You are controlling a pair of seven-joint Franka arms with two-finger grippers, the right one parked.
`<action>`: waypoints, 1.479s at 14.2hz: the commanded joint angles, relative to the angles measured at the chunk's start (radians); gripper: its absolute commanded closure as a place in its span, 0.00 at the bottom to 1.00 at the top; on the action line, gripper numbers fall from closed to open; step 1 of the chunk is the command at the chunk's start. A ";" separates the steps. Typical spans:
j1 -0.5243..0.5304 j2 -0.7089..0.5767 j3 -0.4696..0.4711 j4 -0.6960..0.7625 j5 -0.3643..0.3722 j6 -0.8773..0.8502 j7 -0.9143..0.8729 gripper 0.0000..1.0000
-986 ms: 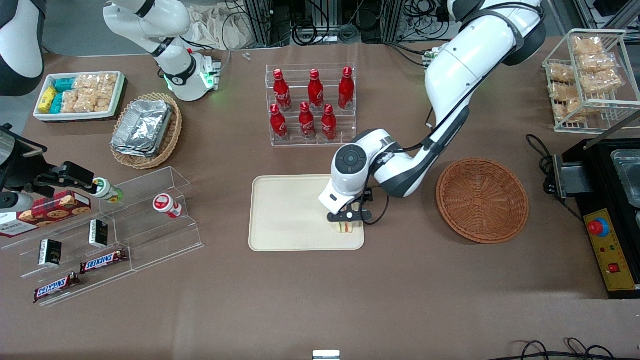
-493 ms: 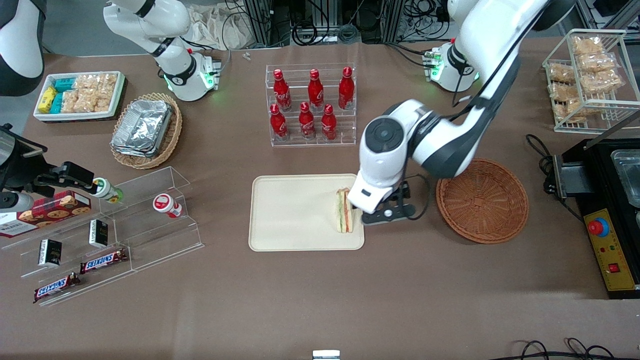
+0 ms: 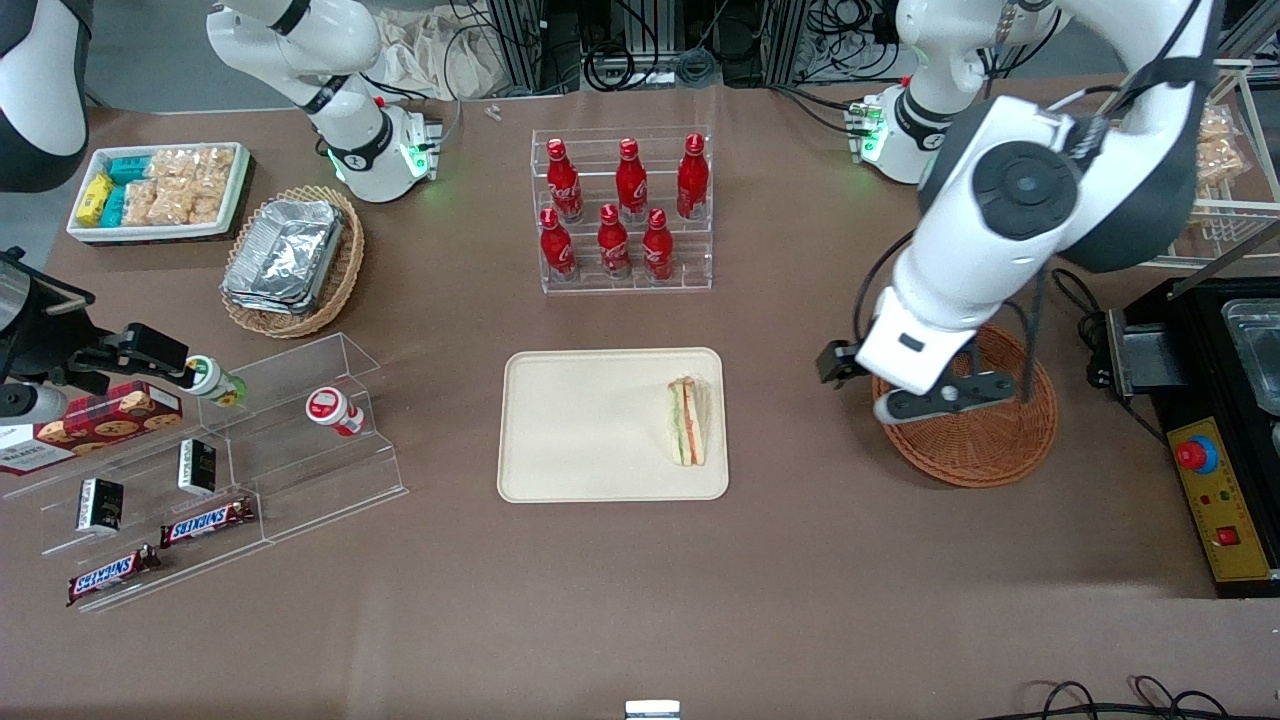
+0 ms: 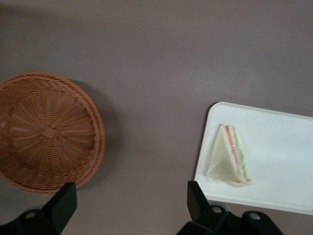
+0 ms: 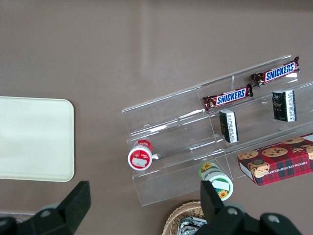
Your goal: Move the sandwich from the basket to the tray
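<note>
The sandwich (image 3: 687, 420) lies flat on the cream tray (image 3: 580, 430), near the tray's edge toward the working arm's end of the table. The round reddish-brown basket (image 3: 985, 445) holds nothing. My left gripper (image 3: 930, 402) hangs high above the basket's rim on the tray's side, open and holding nothing. The left wrist view shows the gripper (image 4: 129, 200) with its jaws wide apart over bare table, between the basket (image 4: 46, 132) and the tray (image 4: 279, 166) with the sandwich (image 4: 230, 156) on it.
A clear rack of red bottles (image 3: 622, 210) stands farther from the front camera than the tray. A black control box (image 3: 1220, 480) and a wire rack of snack bags (image 3: 1180, 150) stand at the working arm's end. An acrylic snack shelf (image 3: 220, 440) is at the parked arm's end.
The gripper let go of the sandwich on the tray, then rose and swung away toward the basket. The sandwich now lies flat and alone on the tray.
</note>
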 commanded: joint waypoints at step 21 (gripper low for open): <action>-0.134 -0.088 0.570 0.146 -0.188 -0.176 0.560 0.00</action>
